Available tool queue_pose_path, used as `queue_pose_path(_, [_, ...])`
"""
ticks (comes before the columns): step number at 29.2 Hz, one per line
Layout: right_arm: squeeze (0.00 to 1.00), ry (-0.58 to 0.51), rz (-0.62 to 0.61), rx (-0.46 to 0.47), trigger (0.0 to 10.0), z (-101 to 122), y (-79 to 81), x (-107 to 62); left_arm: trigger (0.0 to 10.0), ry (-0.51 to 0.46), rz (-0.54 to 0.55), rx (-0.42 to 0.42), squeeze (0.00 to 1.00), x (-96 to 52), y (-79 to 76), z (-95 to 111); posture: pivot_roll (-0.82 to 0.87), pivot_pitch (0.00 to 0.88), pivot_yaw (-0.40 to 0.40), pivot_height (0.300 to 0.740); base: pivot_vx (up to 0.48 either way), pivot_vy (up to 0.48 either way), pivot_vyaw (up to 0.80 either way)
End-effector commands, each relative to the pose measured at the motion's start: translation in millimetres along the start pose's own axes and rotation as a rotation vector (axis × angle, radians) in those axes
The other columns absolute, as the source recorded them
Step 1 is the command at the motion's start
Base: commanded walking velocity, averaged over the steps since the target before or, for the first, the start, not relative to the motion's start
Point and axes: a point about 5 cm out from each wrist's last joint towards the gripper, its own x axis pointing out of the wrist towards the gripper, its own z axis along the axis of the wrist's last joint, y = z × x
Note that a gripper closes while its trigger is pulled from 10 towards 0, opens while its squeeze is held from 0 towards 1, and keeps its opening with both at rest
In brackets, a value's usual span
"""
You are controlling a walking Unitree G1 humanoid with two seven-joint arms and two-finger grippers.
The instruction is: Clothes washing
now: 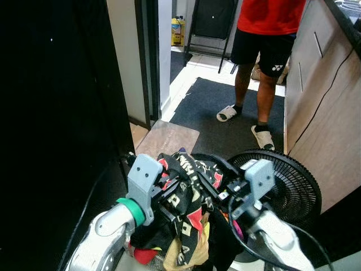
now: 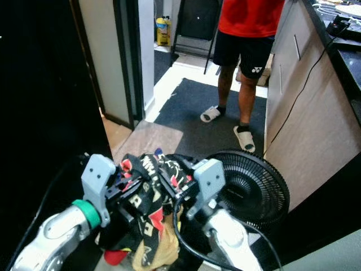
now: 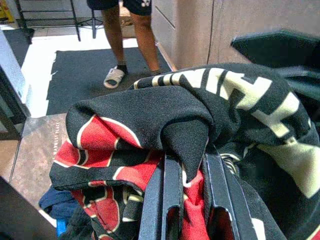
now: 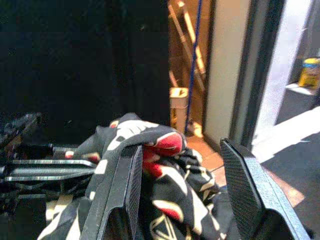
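Left wrist view is showing the left hand (image 3: 192, 200) pinching a thick fold of the black, red and cream clothes bundle (image 3: 200, 130), its two fingers pressed into the cloth. Across the bundle, the right hand (image 4: 185, 195) is standing spread, one finger (image 4: 127, 190) touching the fabric while the other finger is staying clear of it. In the eye views the bundle (image 1: 186, 209) is hanging between both hands, raised just beside a black floor fan (image 1: 287, 186). Beyond the fan a person (image 1: 265, 34) in a red shirt is standing on a dark mat (image 1: 220, 107). The clothes look soft, light and floppy, likely to sag and shed loose pieces, so gathering a bunched central fold seems safer than a trailing edge.
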Motion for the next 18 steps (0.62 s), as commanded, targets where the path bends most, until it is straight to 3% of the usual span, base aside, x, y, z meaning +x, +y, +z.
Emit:
queue_pose_path(1, [0.00,0.025,0.022,0.035,10.0,-6,2.9,0.5,10.0,-0.011,-0.014,0.005,0.00,-2.3,-2.0,4,0.04,0.038,0.064,0.740,0.000,0.000,0.00])
queue_pose_path(3, [0.00,0.083,0.081,0.050,10.0,-12,7.2,-9.7,10.0,-0.025,0.002,0.006,0.00,0.6,-0.8,6,0.06,0.037,0.043,0.740,0.000,0.000,0.00])
queue_pose_path(5, [0.00,0.083,0.081,0.050,10.0,-12,7.2,-9.7,10.0,-0.025,0.002,0.006,0.00,0.6,-0.8,6,0.06,0.037,0.043,0.740,0.000,0.000,0.00])
queue_pose_path(6, [0.00,0.130,0.067,0.047,10.0,-15,5.8,-24.6,10.0,-0.028,0.009,0.004,0.00,0.9,-1.0,7,0.06,0.036,0.035,0.740,0.000,0.000,0.00])
queue_pose_path(7, [0.00,0.130,0.067,0.047,10.0,-15,5.8,-24.6,10.0,-0.028,0.009,0.004,0.00,0.9,-1.0,7,0.06,0.036,0.035,0.740,0.000,0.000,0.00])
queue_pose_path(8, [0.00,0.181,-0.014,0.027,10.0,-19,-4.4,-45.9,10.0,-0.029,0.014,0.002,0.00,1.0,-0.5,7,0.04,0.036,0.042,0.740,0.000,0.000,0.00])
queue_pose_path(9, [0.00,0.181,-0.014,0.027,10.0,-19,-4.4,-45.9,10.0,-0.029,0.014,0.002,0.00,1.0,-0.5,7,0.04,0.036,0.042,0.740,0.000,0.000,0.00])
queue_pose_path(10, [0.00,0.219,-0.098,0.002,10.0,-20,-15.6,-63.8,10.0,-0.028,0.014,0.000,0.00,1.2,-0.6,7,0.04,0.036,0.044,0.740,0.000,0.000,0.00])
queue_pose_path(11, [0.00,0.219,-0.098,0.002,10.0,-20,-15.6,-63.8,10.0,-0.028,0.014,0.000,0.00,1.2,-0.6,7,0.04,0.036,0.044,0.740,0.000,0.000,0.00])
queue_pose_path(12, [0.00,0.238,-0.197,-0.039,10.0,-20,-30.0,-77.3,10.0,-0.024,0.005,-0.003,0.00,2.2,-1.4,6,0.02,0.035,0.059,0.740,0.000,0.000,0.00])
queue_pose_path(15, [0.00,0.238,-0.197,-0.039,10.0,-20,-30.0,-77.3,10.0,-0.024,0.005,-0.003,0.00,2.2,-1.4,6,0.02,0.035,0.059,0.740,0.000,0.000,0.00])
queue_pose_path(16, [0.00,0.233,-0.287,-0.078,10.0,-16,-44.2,-83.5,10.0,-0.021,-0.010,-0.005,0.00,4.1,-2.5,6,0.01,0.034,0.074,0.740,0.000,0.000,0.00])
queue_pose_path(17, [0.00,0.233,-0.287,-0.078,10.0,-16,-44.2,-83.5,10.0,-0.021,-0.010,-0.005,0.00,4.1,-2.5,6,0.01,0.034,0.074,0.740,0.000,0.000,0.00])
queue_pose_path(18, [0.00,0.204,-0.374,-0.108,10.0,-10,-57.0,-82.6,10.0,-0.018,-0.024,-0.004,0.00,6.8,-3.0,7,0.00,0.031,0.086,0.740,0.000,0.000,0.00])
